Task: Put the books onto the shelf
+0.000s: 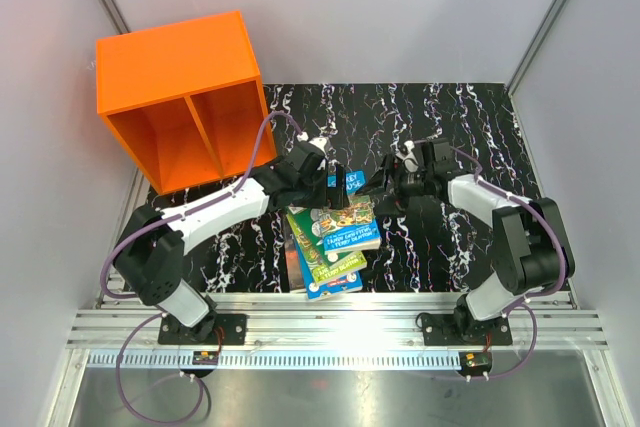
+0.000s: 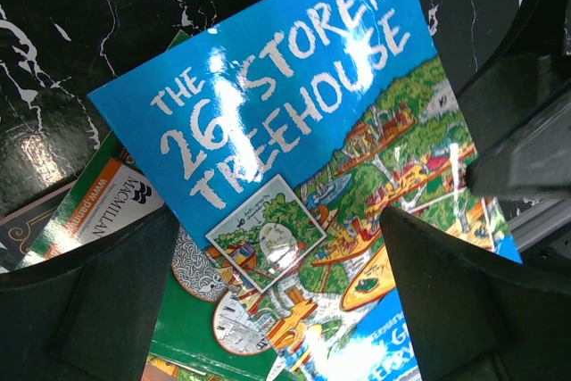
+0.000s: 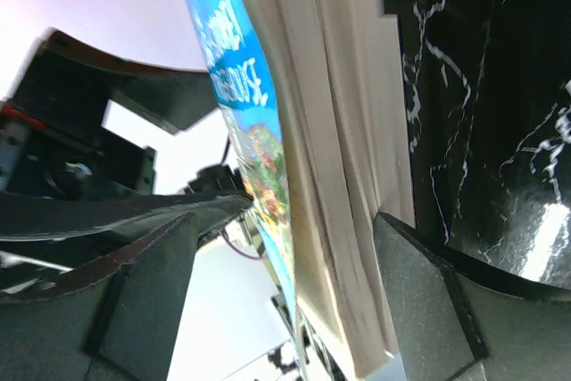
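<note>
Near the middle of the black marbled bench [image 1: 450, 127], a loose pile of books [image 1: 335, 247] is lying just ahead of both arms, well apart from the orange shelf [image 1: 180, 67] in the far left corner. The top blue book [image 2: 294, 131] is resting across a green book [image 2: 192, 336] and appears to be leaning up on one edge. My left claw [image 2: 278, 229] is hovering over its glossy cover with fingers spread wide, holding nothing. My right claw [image 3: 285, 225] is straddling the fanned page edge, jaws apart, with a gap showing beside the cover. I am judging this paperback light but thick, with a slick cover that is likely to slip. I am therefore favouring a pinch across the whole page block, deep enough to trap every page.
</note>
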`<state>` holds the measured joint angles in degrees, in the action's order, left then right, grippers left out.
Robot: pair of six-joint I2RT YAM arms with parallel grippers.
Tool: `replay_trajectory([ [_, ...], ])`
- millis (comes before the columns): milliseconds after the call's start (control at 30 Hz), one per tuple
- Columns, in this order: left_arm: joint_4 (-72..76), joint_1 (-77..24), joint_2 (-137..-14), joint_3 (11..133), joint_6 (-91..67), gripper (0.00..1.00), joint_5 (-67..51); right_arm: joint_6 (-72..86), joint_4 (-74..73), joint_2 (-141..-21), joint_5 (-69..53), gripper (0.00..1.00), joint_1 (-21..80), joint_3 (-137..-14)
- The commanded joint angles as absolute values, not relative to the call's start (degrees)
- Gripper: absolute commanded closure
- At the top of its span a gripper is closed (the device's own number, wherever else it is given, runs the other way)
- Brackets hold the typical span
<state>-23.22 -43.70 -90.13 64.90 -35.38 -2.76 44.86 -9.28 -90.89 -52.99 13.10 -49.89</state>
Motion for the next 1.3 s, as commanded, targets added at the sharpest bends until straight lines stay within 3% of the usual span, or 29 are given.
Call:
replay_trajectory([
  [0,-20.83,-44.65,-91.67,65.3,-35.6,0.01,-6.33,45.8,-7.64,-90.35,-53.97,0.13,15.82,-49.48],
  [233,-21.01,-44.65,-90.7,64.07,-35.68,0.01,-5.98,38.94,-17.04,-91.4,-47.91,0.11,16.17,-51.68],
  [433,-21.0,-44.73,-89.74,63.11,-35.6,0.01,-6.24,40.95,-13.64,-91.58,-46.58,0.12,16.17,-49.58],
  [567,-20.92,-45.0,-89.39,62.49,-35.77,0.01,-6.33,42.62,-11.61,-91.14,-46.84,0.19,16.26,-49.57],
  [667,-20.65,-45.26,-89.38,61.96,-35.95,0.01,-6.59,43.06,-11.69,-90.35,-46.93,0.38,16.17,-50.62],
  [700,-20.65,-45.35,-89.47,61.88,-35.95,0.01,-6.59,42.98,-11.86,-90.09,-46.93,0.52,16.17,-50.8],
  [800,-20.57,-45.7,-89.3,61.87,-36.04,0.01,-6.59,43.24,-12.48,-88.69,-47.02,0.72,16.17,-51.68],
  [833,-20.48,-45.79,-89.21,61.87,-36.04,0.01,-6.77,43.24,-12.65,-88.25,-46.85,0.87,16.17,-52.03],
  [900,-20.48,-45.88,-89.12,61.79,-36.12,0.01,-6.85,43.5,-13.18,-87.63,-47.02,0.99,16.17,-52.12],
  [1267,-25.31,-45.62,-81.75,63.19,-33.93,0.01,-3.08,41.66,-19.24,-82.18,-46.93,1.0,16.17,-54.66],
])
